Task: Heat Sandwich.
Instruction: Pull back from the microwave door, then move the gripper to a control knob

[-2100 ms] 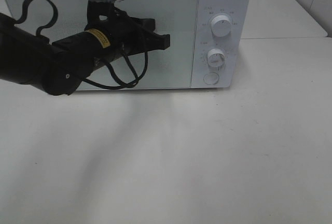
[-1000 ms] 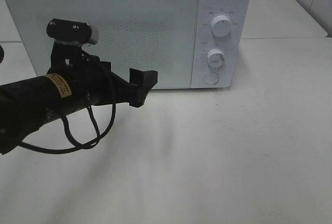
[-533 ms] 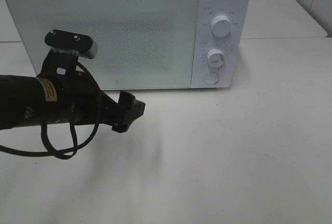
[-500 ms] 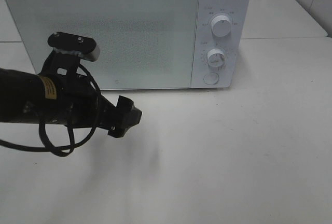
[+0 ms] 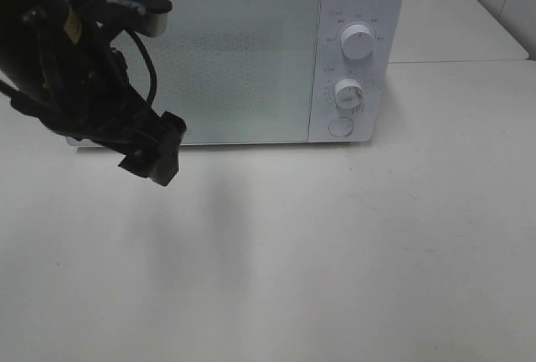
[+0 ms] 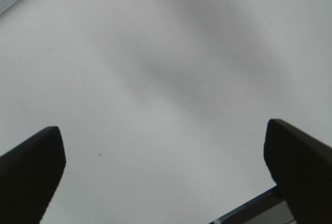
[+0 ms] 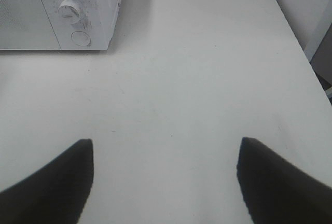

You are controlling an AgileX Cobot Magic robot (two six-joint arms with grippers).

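Over the bench near its back left edge, in front of the microwave's (image 5: 226,52) lower left corner, my left gripper (image 5: 155,154) hangs with fingers (image 6: 31,167) wide apart, only bare bench (image 6: 166,79) showing between them. My right gripper (image 7: 166,182) also has its fingers apart over bare bench, with the microwave's dial end ahead. The microwave door is shut. I can't tell where the sandwich is: no view shows it, and it is not by either gripper's fingers.

Left arm (image 5: 50,60) hides microwave (image 5: 243,60) door's left edge; dial markings (image 5: 333,18) unreadable.
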